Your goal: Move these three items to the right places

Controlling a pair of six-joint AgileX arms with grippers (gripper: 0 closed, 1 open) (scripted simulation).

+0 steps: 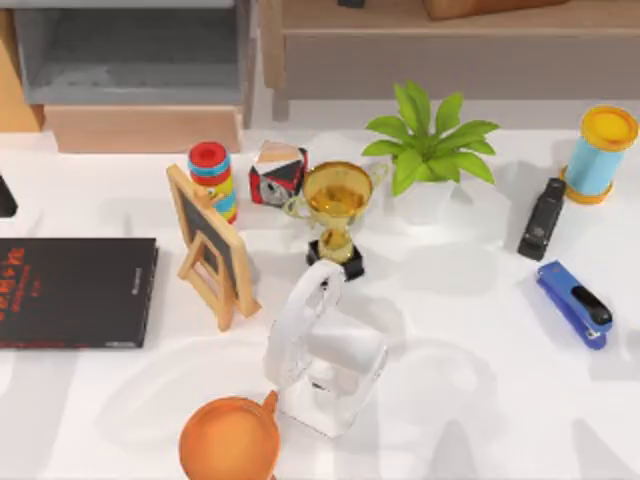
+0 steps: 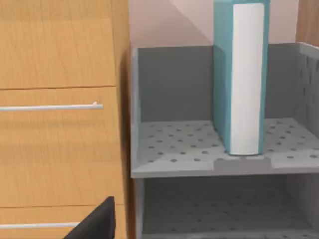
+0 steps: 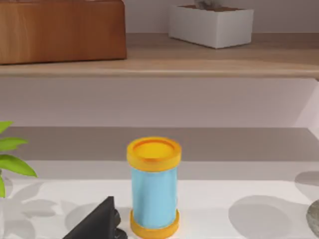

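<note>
White tabletop [image 1: 470, 330] runs under everything, with a grey shelf unit [image 1: 130, 50] at eleven o'clock and a wooden shelf [image 1: 400, 20] along twelve to one. Largest on the surface, a black book [image 1: 75, 292] lies flat at nine o'clock. Near the middle a white headphone stand [image 1: 325, 365] sits at about six o'clock, and an orange cup [image 1: 230, 442] touches its lower left corner at seven. A small wooden easel chalkboard [image 1: 210, 245] stands between the book and the stand. A potted green plant [image 1: 430, 150] stands at one o'clock, and a gold trophy [image 1: 337, 210] rises just at its nine o'clock side. Behind the trophy, close together, are a red-black-white cube [image 1: 278, 175] and a striped stacking toy [image 1: 212, 178], which crowd the space at eleven. At three o'clock a blue stapler [image 1: 573, 303] lies alone; a black stapler [image 1: 542, 218] sits at two, near a blue canister with yellow caps [image 1: 598, 152]. From the right wrist the canister [image 3: 153, 186] stands upright before the wooden shelf. From the left wrist a teal book [image 2: 241, 74] stands upright in the grey shelf unit [image 2: 174, 149] beside a wooden drawer front [image 2: 60, 124]. Whether either gripper is released or clenched, I cannot tell.
</note>
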